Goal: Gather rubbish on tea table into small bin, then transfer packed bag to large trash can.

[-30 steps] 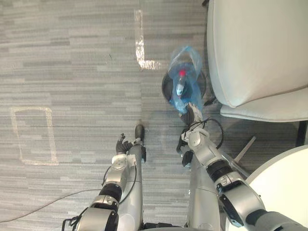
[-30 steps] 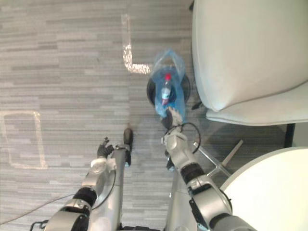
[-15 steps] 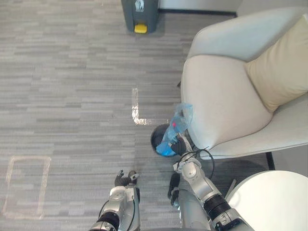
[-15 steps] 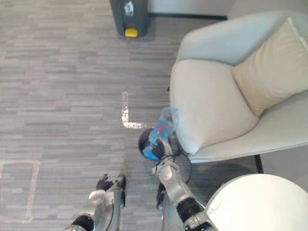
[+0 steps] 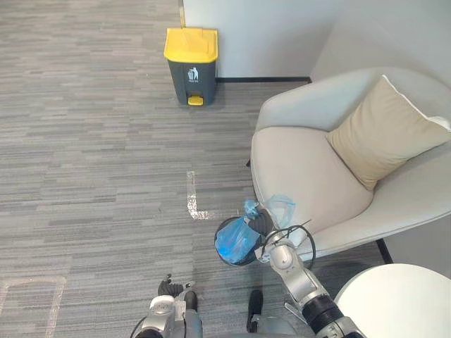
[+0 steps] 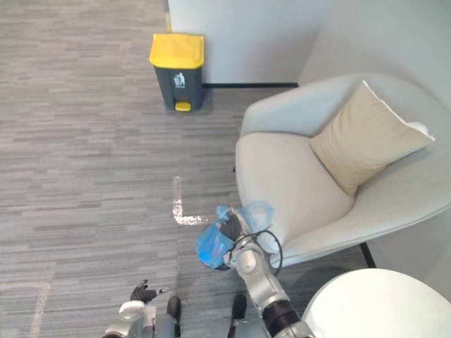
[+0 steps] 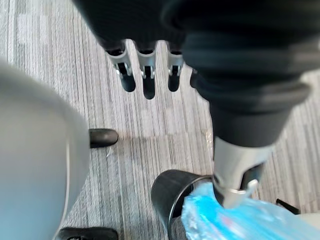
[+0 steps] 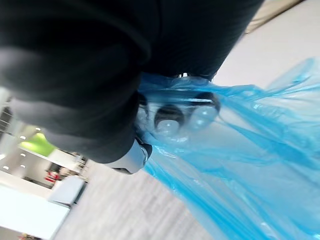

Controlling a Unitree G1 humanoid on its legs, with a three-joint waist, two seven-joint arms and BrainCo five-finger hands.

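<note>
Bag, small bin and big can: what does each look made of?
The bag: thin blue plastic film, translucent and glossy; it crinkles and bunches where the right hand grips it.
The small bin: likely hard plastic, black with a smooth, faintly shiny wall; metal cannot be ruled out.
The big can: apparently moulded plastic, with a matt grey body and a yellow lid.

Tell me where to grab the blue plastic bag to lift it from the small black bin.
Take the blue plastic bag by its gathered top, coming from above on the cream armchair side. The bulging body sits at the small round black bin, and only the top stands free. The right hand has fingers curled into that plastic; an upward pull looks best.
</note>
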